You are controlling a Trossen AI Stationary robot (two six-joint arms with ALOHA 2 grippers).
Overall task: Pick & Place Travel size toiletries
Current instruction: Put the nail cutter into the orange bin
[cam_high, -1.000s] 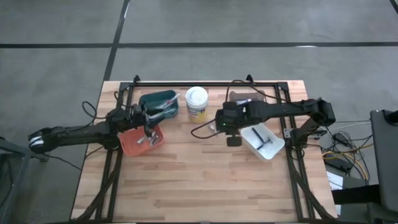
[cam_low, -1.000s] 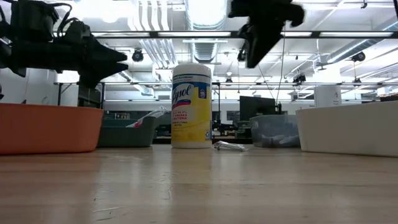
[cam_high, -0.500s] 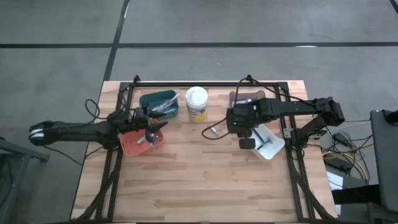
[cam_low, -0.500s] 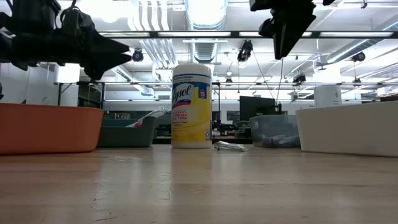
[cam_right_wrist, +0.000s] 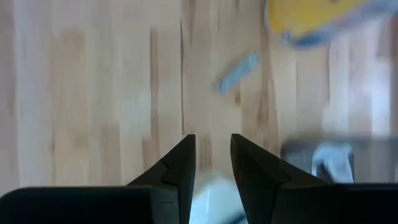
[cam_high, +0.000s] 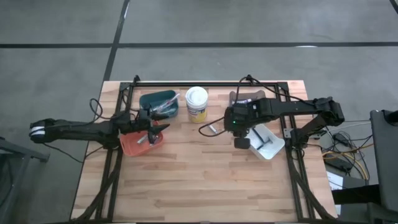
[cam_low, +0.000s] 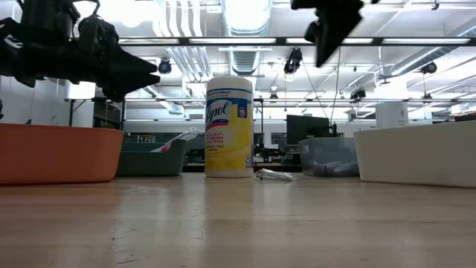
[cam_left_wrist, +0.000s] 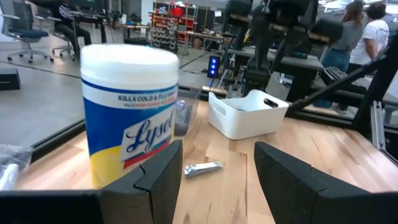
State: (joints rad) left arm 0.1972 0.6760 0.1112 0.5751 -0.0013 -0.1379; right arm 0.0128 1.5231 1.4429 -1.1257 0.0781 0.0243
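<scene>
Left gripper (cam_high: 163, 127), spread and empty, hovers over the orange bin (cam_high: 132, 143); right gripper (cam_high: 240, 142), narrowly parted, empty, hangs at center-right near a small tube (cam_high: 212, 129) on the desk (cam_high: 199, 180).

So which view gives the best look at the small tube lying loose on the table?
The left wrist view: the tube lies in plain sight, silvery and unobstructed, beside the wipes tub. The right wrist view shows it from above but blurred. The high view shows a small sliver; the low view only a thin edge-on shape.
</scene>
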